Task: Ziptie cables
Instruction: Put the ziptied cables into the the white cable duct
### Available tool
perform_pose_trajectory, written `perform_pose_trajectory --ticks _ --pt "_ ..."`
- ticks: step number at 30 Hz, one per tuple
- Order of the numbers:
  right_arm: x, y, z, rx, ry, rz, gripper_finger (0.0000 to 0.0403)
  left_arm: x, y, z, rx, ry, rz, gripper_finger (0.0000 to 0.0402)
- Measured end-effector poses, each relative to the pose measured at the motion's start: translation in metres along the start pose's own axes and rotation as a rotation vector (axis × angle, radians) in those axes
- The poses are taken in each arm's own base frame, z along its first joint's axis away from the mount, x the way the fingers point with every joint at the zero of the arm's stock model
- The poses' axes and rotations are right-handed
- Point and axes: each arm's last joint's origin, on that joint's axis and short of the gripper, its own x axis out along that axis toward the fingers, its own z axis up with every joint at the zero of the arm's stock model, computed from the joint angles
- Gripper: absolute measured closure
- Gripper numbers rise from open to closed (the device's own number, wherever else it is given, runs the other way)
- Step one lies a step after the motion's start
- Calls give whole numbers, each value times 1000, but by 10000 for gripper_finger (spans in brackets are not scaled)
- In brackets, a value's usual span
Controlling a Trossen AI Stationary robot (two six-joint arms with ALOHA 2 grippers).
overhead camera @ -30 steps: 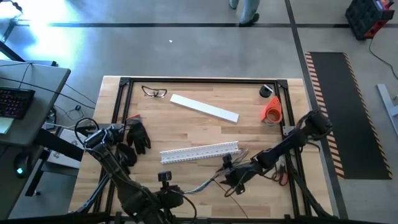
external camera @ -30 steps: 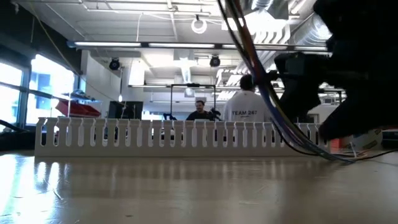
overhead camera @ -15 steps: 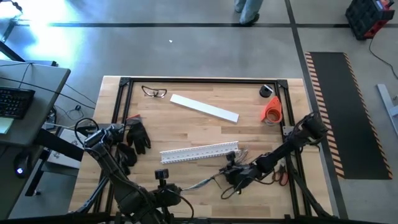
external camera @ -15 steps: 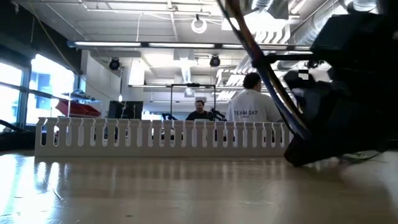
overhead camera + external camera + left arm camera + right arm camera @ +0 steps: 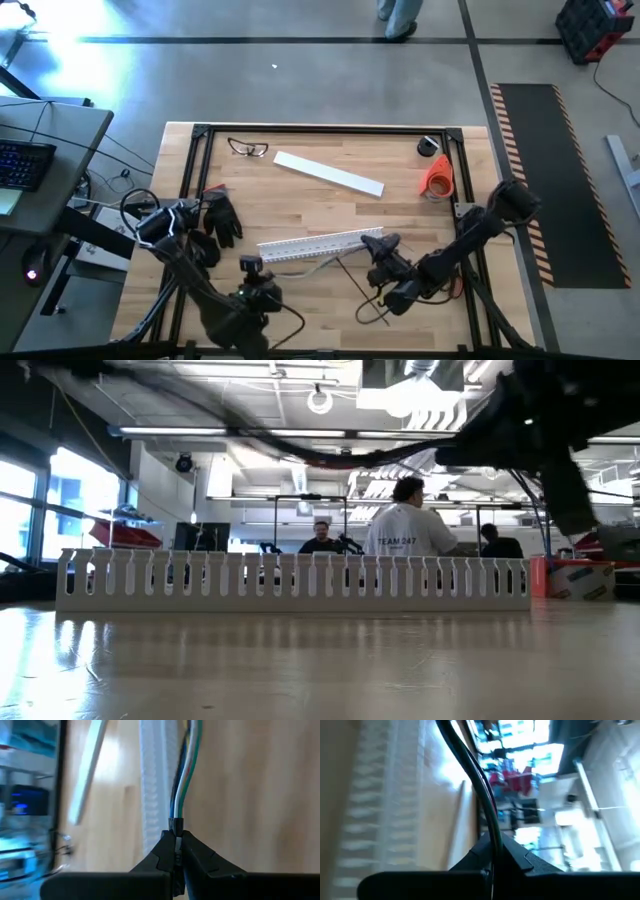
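The cables (image 5: 320,262), a bundle of thin white, green, blue and dark wires, hang in the air between my two grippers, near the white slotted channel (image 5: 320,243). My left gripper (image 5: 283,273) is shut on one end (image 5: 176,827). My right gripper (image 5: 374,246) is shut on the bundle farther along (image 5: 492,837). In the low view the cables (image 5: 300,455) span high above the table. A thin straight dark strip (image 5: 362,290), apparently the ziptie, hangs from the bundle beside the right arm. My left gripper pinches the cables' taped end (image 5: 176,826) between its two fingertips, slanting down, with the fingers in line with the bundle. The wires run on from the tips, lifted clear of the table. My right gripper pinches the bundle (image 5: 494,836) between its two fingertips, coming nearly level from the table's right. The wires pass out beyond the tips, clear of the wood.
A flat white cover strip (image 5: 328,173) lies at the far middle, clear safety glasses (image 5: 248,148) at the far left. Black gloves (image 5: 218,218) lie at the left, an orange tape roll (image 5: 437,176) at the far right. People stand beyond the table (image 5: 405,525).
My right gripper has risen, gone toward the far edge and rolled over. My left gripper has tipped down and gone toward the far edge. The cables, which hung steeply beside the right arm, now stretch nearly level between the grippers, high above the table.
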Motion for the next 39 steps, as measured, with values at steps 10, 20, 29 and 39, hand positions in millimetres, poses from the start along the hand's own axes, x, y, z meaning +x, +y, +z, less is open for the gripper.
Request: perform_pose_trajectory --ticks 10,20,29,39 --pt "28 -6 -5 17 62 36 403 72 -9 -55 222 196 220 400" --pt "29 -3 -4 79 16 152 403 114 -19 -75 285 250 132 397" --pt "29 -2 -4 90 8 182 403 125 -16 -78 306 345 72 324" --pt "35 1 -10 120 37 259 403 114 -5 -69 339 461 64 222"
